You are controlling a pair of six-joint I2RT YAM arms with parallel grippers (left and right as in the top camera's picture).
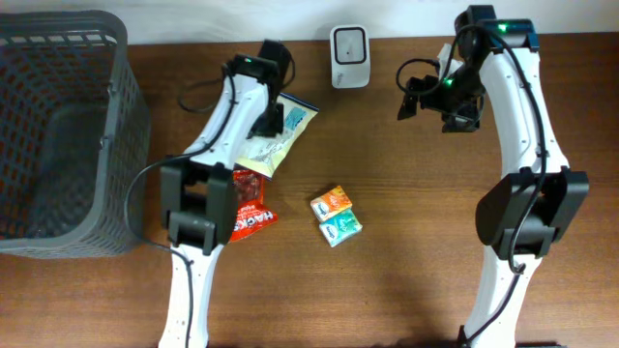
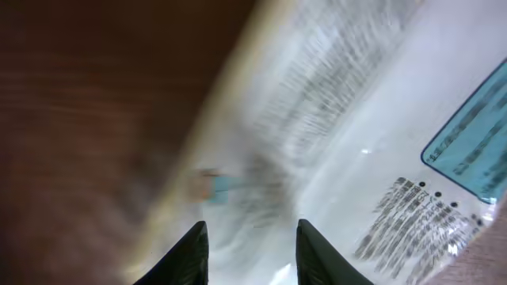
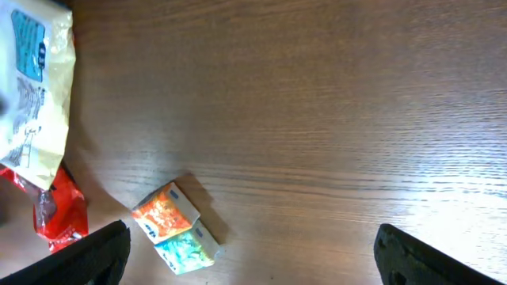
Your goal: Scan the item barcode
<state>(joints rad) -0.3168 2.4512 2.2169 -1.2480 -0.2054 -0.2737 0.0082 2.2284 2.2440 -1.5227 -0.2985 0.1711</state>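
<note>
- Two dark fingers (image 2: 190, 257) of the left gripper (image 2: 252, 255) stand a narrow gap apart, pressed close over the pale snack bag (image 2: 372, 119). The left wrist view is blurred, so I cannot tell whether they pinch the bag or only touch it.
- Between and beyond those fingers the bag's clear film shows rows of small dark print and a blue-edged label (image 2: 471, 150) towards its right side.
- From overhead, the same bag lies slanted on the table (image 1: 416, 271), just right of the left arm, with the gripper over its upper end.
- Both fingers (image 3: 87, 257) of the right gripper (image 3: 255, 260) are spread wide, at the two lower corners of the right wrist view. Nothing sits between them; the orange and teal boxes lie on the wood below, near the left finger.
- One white scanner (image 1: 348, 43) stands at the far edge of the table, between the two arms and apart from the bag.
- One grey mesh basket (image 1: 121, 126) stands at the left edge of the table; the goods lie outside it.
- A red packet (image 1: 253, 205) lies just below the bag, partly under the left arm.
- An orange box (image 1: 331, 202) and a teal box (image 1: 341, 226) touch each other near the table's middle.
</note>
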